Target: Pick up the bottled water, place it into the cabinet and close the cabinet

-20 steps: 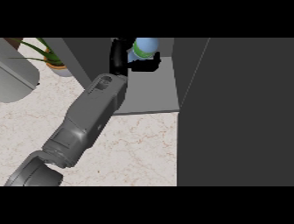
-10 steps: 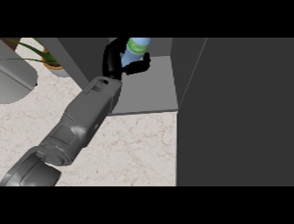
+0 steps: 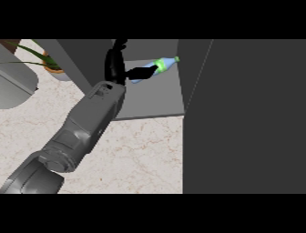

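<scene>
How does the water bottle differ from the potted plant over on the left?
The water bottle lies tilted inside the cabinet, while the potted plant stands outside it on the counter. The bottle is pale blue with a green band; the plant has long, thin green leaves. The left hand is against the bottle; nothing touches the plant. Both show some green.
</scene>
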